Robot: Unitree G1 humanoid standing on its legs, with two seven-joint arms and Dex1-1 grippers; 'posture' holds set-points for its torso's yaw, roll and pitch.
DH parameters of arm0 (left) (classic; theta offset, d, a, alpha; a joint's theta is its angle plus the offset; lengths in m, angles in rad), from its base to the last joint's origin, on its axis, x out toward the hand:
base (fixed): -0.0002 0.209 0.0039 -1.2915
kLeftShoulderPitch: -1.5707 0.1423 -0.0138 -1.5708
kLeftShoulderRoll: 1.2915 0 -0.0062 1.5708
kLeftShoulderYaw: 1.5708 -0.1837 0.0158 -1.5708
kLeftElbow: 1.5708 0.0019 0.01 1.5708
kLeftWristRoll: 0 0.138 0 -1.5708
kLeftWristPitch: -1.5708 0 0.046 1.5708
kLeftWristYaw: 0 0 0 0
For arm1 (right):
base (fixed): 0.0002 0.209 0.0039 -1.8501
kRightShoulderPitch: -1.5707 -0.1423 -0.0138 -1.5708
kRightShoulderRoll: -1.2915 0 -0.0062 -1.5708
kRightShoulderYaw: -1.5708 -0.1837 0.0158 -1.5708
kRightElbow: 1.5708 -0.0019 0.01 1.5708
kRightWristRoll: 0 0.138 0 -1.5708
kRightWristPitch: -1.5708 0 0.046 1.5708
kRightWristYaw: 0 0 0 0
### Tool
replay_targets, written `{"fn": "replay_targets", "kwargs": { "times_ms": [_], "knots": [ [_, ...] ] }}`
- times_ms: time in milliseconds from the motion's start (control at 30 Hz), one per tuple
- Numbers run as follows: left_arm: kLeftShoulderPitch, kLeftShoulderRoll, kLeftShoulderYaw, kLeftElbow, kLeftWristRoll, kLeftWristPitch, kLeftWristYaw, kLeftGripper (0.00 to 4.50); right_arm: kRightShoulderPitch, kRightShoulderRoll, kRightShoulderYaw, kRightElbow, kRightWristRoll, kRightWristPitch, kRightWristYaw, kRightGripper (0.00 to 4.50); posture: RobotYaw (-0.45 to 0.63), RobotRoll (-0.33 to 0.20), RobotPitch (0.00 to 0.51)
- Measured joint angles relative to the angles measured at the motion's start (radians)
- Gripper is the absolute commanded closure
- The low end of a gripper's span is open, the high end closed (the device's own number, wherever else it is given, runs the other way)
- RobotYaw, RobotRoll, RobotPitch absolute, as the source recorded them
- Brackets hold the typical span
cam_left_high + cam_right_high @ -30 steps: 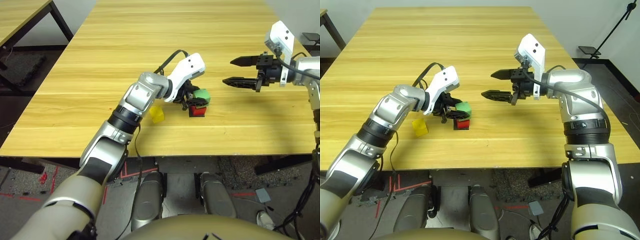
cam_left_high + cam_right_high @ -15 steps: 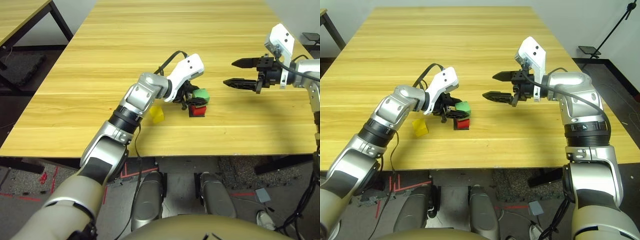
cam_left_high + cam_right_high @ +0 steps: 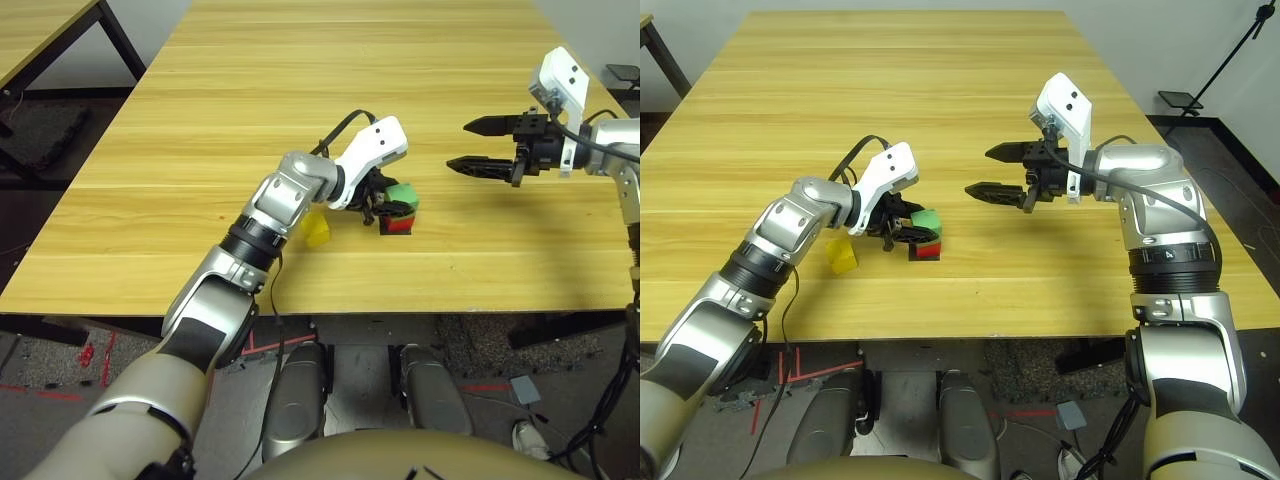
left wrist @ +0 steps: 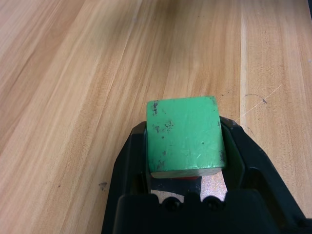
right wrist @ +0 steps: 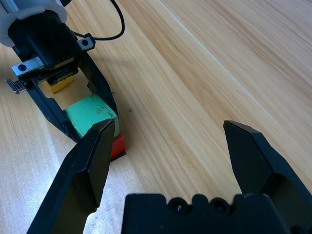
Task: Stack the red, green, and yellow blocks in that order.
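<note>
Has the green block point(image 4: 185, 134) clamped in the left pincer point(image 4: 184, 146), between its two fingers, one against each of two opposite sides. Sees dark scuffs on the green top. Holds it directly above the red block point(image 5: 117, 146), seemingly touching; cannot tell whether resting its full weight there. Has the red block on the black patch point(image 3: 924, 259), on the worktop point(image 3: 1040, 270). Finds the yellow block point(image 3: 841, 256) on the worktop too, to the left of the other two, apart from both and close to the left wrist. Keeps the right pincer point(image 3: 997, 172) wide apart and empty, above the worktop, well to the right of the blocks.
</note>
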State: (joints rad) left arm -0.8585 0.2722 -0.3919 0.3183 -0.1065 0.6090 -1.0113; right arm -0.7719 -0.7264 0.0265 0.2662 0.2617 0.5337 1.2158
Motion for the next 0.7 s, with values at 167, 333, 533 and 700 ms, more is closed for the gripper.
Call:
{"fn": "replay_targets", "kwargs": {
  "times_ms": [167,333,533,700],
  "knots": [
    [0.018,-0.002,-0.001,-0.020,0.003,-0.016,0.008,0.02,0.000,0.001,0.000,0.002,0.000,-0.004,0.000,0.00,0.09,-0.094,0.077],
    [0.055,0.045,0.051,-0.227,-0.028,0.059,0.042,0.02,-0.001,0.004,-0.001,0.011,0.000,-0.017,0.001,0.00,0.11,-0.099,0.070],
    [0.185,0.293,0.109,-0.487,-0.050,0.238,0.045,0.02,-0.009,0.009,-0.001,0.037,0.000,-0.028,0.007,0.00,0.14,-0.113,0.071],
    [0.302,0.394,0.164,-0.484,-0.050,0.241,0.073,0.02,-0.047,0.019,0.001,0.082,-0.004,-0.044,0.018,0.00,0.16,-0.131,0.074]
  ]
}}
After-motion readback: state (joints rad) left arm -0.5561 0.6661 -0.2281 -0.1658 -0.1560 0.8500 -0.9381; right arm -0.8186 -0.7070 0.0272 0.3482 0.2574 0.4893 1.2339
